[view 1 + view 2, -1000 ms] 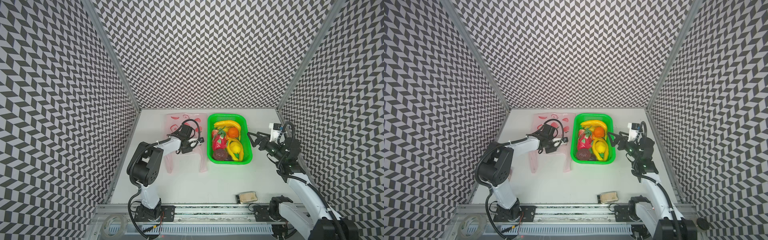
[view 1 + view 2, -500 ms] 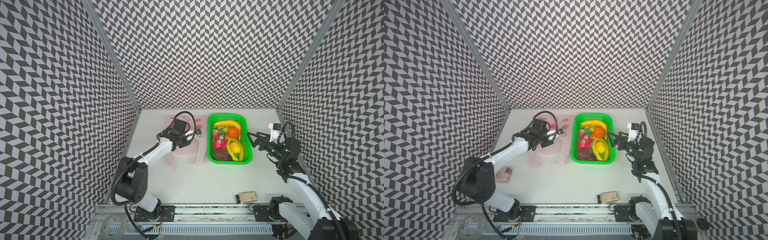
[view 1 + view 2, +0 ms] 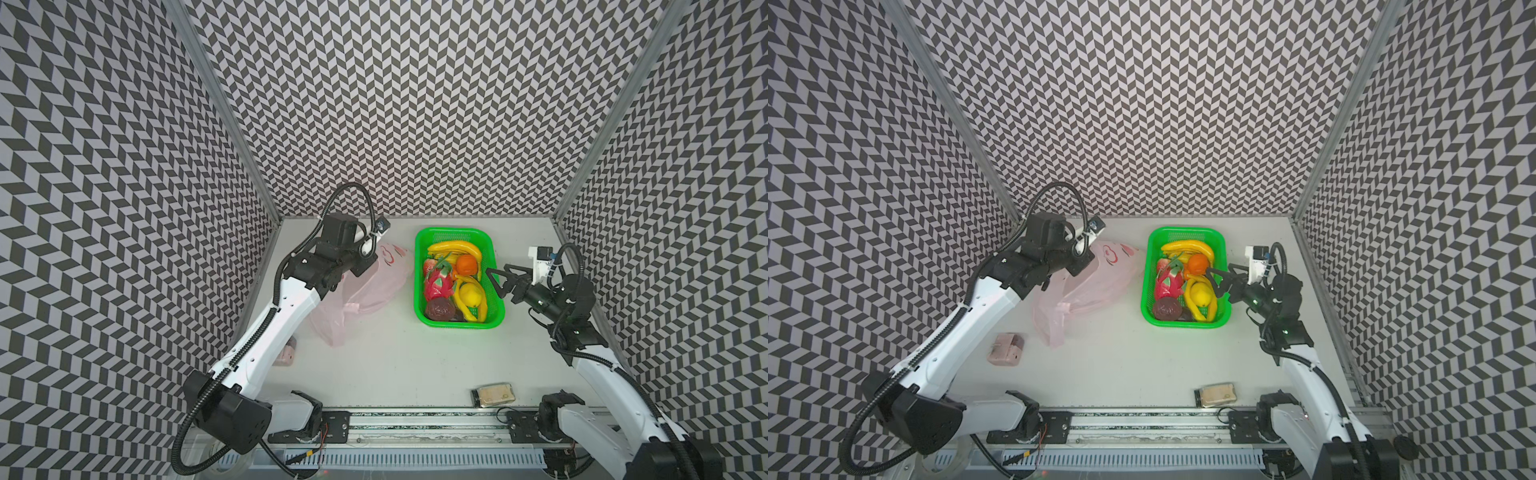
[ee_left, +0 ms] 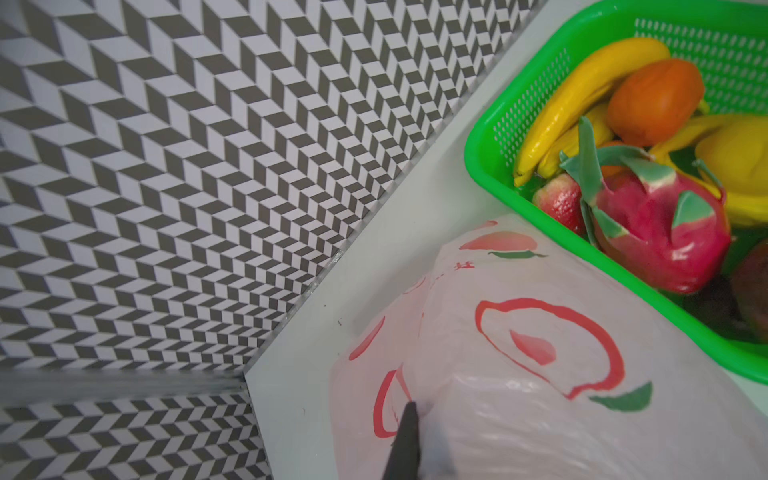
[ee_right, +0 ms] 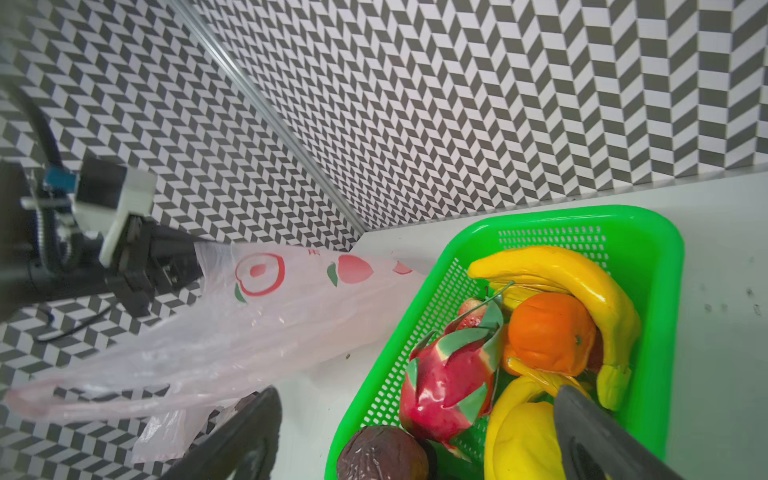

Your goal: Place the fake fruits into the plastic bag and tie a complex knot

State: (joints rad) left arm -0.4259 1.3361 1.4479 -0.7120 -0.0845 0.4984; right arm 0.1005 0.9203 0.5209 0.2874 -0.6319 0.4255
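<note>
**1. Status.** My left end effector point(image 5: 189, 266) is clamped on a fold of the plastic bag point(image 3: 374, 282). It holds the bag raised above the table point(image 3: 395, 365), near the back left corner. The bag's body sags toward the green basket point(image 3: 419, 282), and its loop handles point(image 3: 332, 328) trail down to the table. My right end effector point(image 3: 494, 283) is empty, fingers wide apart, over the right side of the basket above the lemon point(image 3: 471, 297). All the fake fruits point(image 3: 446, 274) lie in the basket. None is in the bag, and nothing is tied.

**2. Step in hand (my judgement).** Present an open bag mouth, then transfer the first fruit.

**3. Procedure.**
- Hold the left clamp firm, because thin film probably slips out easily.
- I cannot tell whether the clamp takes one layer or both. If both, the mouth will likely stay closed, so regrip a single layer near the handles.
- Turn the mouth toward the basket and keep it low.
- Lower the right end effector straight onto the lemon, centred across its short width. The fruit is glossy and rounded, so an off-centre closure may squirt it out.
- Keep the fingers clear of the basket wall and of the banana point(image 3: 480, 309) curled beside the lemon.
</note>
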